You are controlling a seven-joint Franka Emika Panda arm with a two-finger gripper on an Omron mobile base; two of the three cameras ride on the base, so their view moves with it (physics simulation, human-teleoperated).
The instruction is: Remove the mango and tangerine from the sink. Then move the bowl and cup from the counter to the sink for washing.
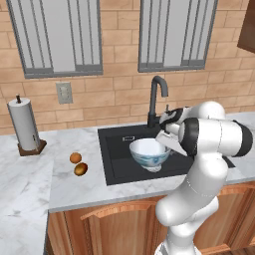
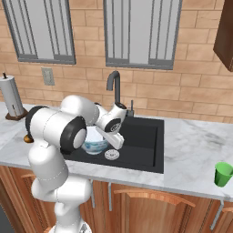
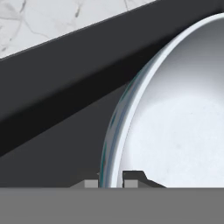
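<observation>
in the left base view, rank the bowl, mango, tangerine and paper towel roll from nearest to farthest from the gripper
1. bowl, in the sink, its rim between the fingers of the gripper.
2. mango, on the counter left of the sink.
3. tangerine, just behind the mango; nearly a tie.
4. paper towel roll, far left by the wall.

Pale bluish-white glossy bowl point(image 1: 149, 153) in black rectangular sink point(image 1: 115, 164); round orange tangerine point(image 1: 75, 158) and oval yellow-brown mango point(image 1: 80, 169) left on white marble tabletop point(image 1: 30, 174); green cup point(image 2: 223, 174) far right.
</observation>
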